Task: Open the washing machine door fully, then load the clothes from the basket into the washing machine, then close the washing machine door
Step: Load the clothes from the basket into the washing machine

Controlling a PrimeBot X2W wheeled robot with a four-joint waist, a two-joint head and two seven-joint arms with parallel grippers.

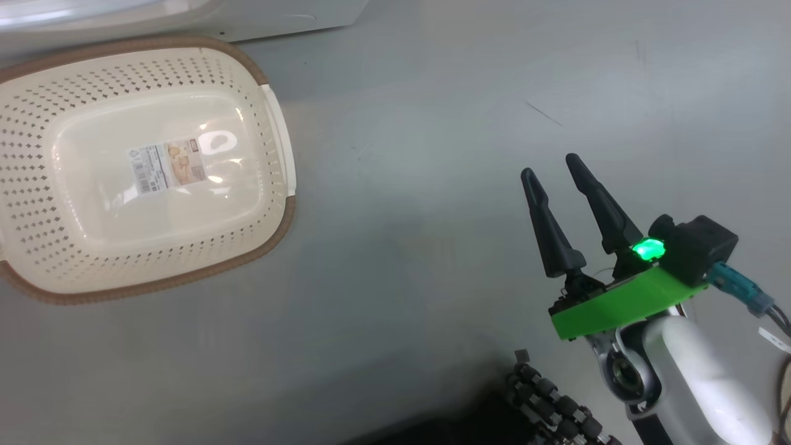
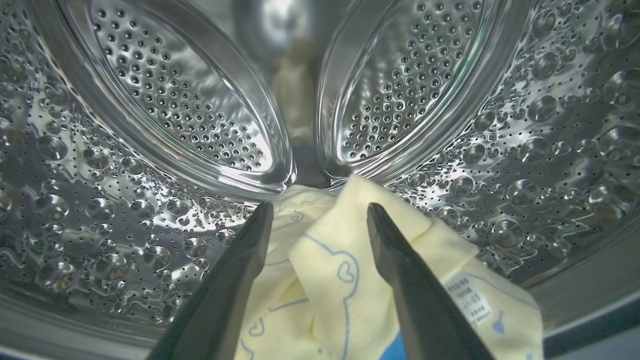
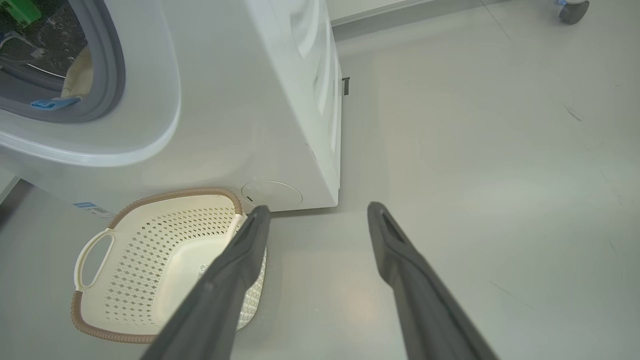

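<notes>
The clothes (image 2: 325,260), cream-yellow with blue bear outlines, lie in the steel drum (image 2: 125,210) of the washing machine (image 3: 225,100). My left claw (image 2: 319,210) stands open over them, one finger on each side of the cloth. On the grey floor (image 1: 401,247) just before the machine sits the basket (image 1: 266,185), its label sticker (image 1: 167,164) showing on its base; well to its right, my right claw (image 1: 550,167) hangs open above the floor.

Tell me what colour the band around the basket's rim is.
Brown rim band on the cream-white basket; clearest in the head view.
</notes>
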